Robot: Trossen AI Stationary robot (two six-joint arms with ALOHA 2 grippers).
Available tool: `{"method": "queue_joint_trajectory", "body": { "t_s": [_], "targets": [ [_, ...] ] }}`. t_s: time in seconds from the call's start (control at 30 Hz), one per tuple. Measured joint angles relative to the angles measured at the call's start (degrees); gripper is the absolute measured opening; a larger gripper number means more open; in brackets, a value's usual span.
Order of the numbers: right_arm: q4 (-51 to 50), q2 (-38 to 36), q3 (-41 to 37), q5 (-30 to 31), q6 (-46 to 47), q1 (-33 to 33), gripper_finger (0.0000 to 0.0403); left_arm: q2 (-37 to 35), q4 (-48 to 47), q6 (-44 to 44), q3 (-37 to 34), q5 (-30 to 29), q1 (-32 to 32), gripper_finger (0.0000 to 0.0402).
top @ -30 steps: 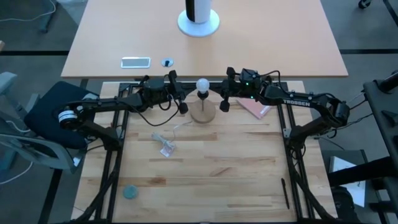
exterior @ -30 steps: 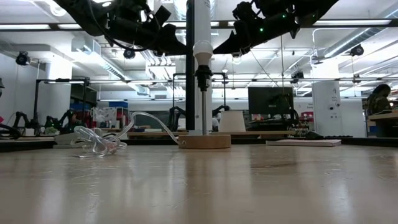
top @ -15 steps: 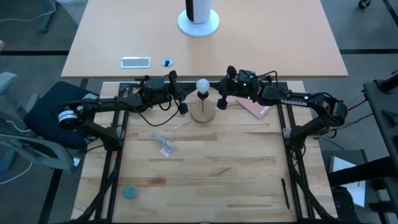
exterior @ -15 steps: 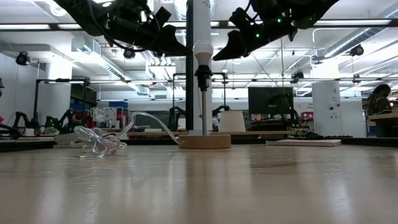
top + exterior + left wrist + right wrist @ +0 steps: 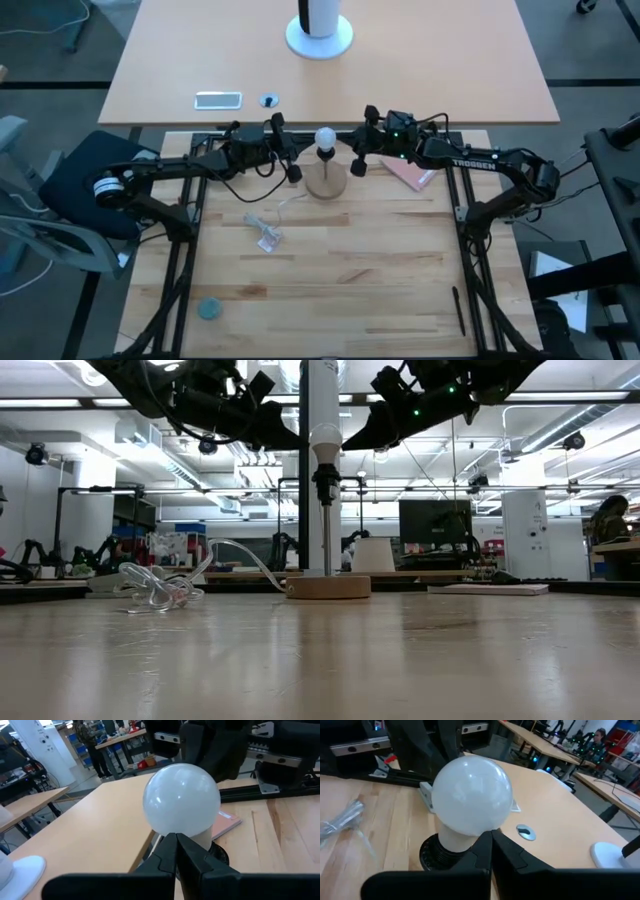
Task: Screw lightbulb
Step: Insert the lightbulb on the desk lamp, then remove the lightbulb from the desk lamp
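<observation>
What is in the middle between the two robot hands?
The lightbulb, seated in its black socket on the round wooden stand, sits between the left gripper and right gripper, seen from above.

Small frosted white, pear-shaped lightbulb (image 5: 324,137) (image 5: 325,439) (image 5: 181,798) (image 5: 471,795): upright, globe uppermost, pale neck seated in a black socket (image 5: 434,854) atop a thin post rising from a round wooden base (image 5: 326,180) near the table's far edge.
</observation>
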Motion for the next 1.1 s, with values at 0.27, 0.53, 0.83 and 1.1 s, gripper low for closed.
{"method": "queue_joint_trajectory", "body": {
  "t_s": [0.27,0.53,0.83,1.1],
  "targets": [
    [-0.2,0.0,0.0,-0.7,0.0,0.3,0.0,0.0,-0.3,-1.1,0.0,-0.4,0.1,0.0],
    [-0.9,0.0,0.0,-0.4,0.5,0.4,0.0,0.0,-0.4,-1.1,0.0,-1.8,0.1,0.0],
    [-5.7,-2.0,0.0,5.2,1.2,0.5,0.0,-1.2,-0.9,-2.0,0.0,-1.4,0.0,0.0],
    [-7.4,-3.2,0.0,4.9,2.2,0.5,0.0,-2.4,-2.9,-2.3,0.0,-1.8,0.0,0.0]
  ]
}}
